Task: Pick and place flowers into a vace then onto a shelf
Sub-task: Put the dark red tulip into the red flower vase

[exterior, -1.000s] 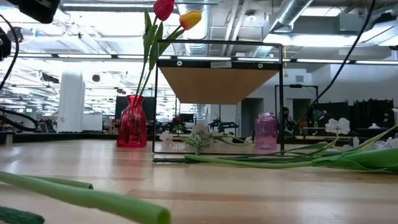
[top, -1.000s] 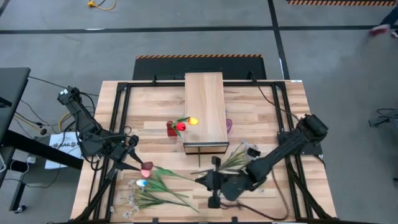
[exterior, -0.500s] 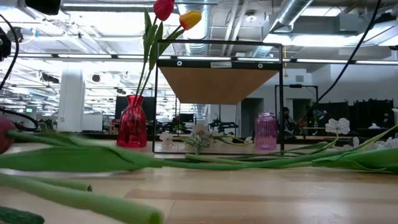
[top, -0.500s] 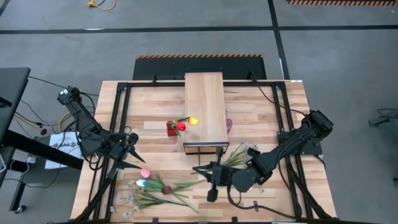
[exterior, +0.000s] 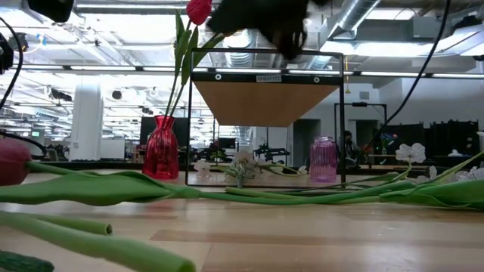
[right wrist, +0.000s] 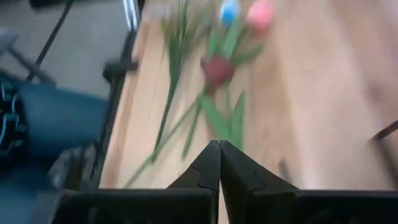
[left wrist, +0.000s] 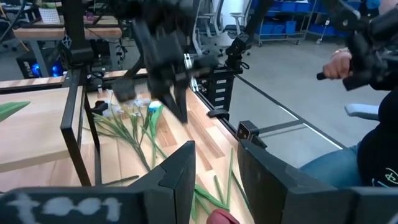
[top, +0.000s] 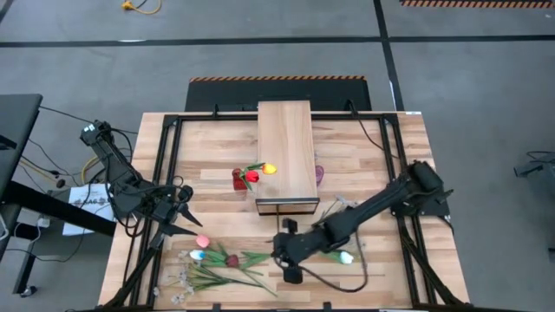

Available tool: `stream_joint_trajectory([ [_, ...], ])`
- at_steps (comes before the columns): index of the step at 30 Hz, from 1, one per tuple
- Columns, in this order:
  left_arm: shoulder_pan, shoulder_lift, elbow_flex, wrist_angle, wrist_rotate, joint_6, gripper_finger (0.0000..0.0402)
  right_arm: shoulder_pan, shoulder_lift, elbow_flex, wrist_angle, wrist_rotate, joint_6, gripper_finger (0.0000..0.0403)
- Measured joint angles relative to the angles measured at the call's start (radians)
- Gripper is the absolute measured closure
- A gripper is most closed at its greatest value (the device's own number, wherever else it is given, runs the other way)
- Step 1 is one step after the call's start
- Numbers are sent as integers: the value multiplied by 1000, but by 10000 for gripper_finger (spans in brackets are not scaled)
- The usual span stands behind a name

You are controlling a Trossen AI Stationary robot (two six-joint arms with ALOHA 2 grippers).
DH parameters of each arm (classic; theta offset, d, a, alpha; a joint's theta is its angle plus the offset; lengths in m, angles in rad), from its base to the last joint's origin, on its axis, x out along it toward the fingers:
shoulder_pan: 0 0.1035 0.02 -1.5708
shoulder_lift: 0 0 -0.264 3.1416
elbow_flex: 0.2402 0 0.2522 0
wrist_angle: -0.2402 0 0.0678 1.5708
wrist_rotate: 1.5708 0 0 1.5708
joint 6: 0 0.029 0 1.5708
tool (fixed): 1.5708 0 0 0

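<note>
Loose flowers (top: 227,260) lie on the table's (top: 208,152) near-left part, stems running mostly left-right, with the empty, pressed-together right claw (top: 284,253) just beside their stem ends and the part-spread left claw (top: 184,212) nearby.

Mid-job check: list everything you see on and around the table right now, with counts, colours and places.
Red vase: one, red, left of the shelf, holding a red and a yellow tulip.
Purple vase: one, pale purple, right of the shelf, no flowers in it.
Shelf: one, light wood on a black frame, table centre.
Loose flowers: several, pink, maroon and pale heads on green stems, lying at the table's front left.
White-headed flower: one, lying at the front right under the right arm.
Person: one, seated beside the table.
Left gripper: left side of the table, jaws slightly apart.
Right gripper: front centre, shut, holding nothing.
</note>
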Motion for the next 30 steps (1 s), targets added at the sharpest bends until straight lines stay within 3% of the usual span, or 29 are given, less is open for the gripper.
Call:
stream_joint_trajectory([
  [4,0,0,0,-1,11,0,292,-14,65,0,16,-72,15,381],
  [12,0,0,0,-1,11,-2,292,-37,156,0,11,-97,30,301],
  [17,0,0,0,-21,11,-10,292,-39,219,1,19,-116,22,285],
  [23,0,0,0,-24,12,-11,292,-41,273,9,30,-118,53,300],
  [28,0,0,0,-24,12,-29,292,-44,270,10,5,-106,96,382],
  [30,0,0,0,-24,12,-36,292,-42,247,5,-1,-92,97,391],
])
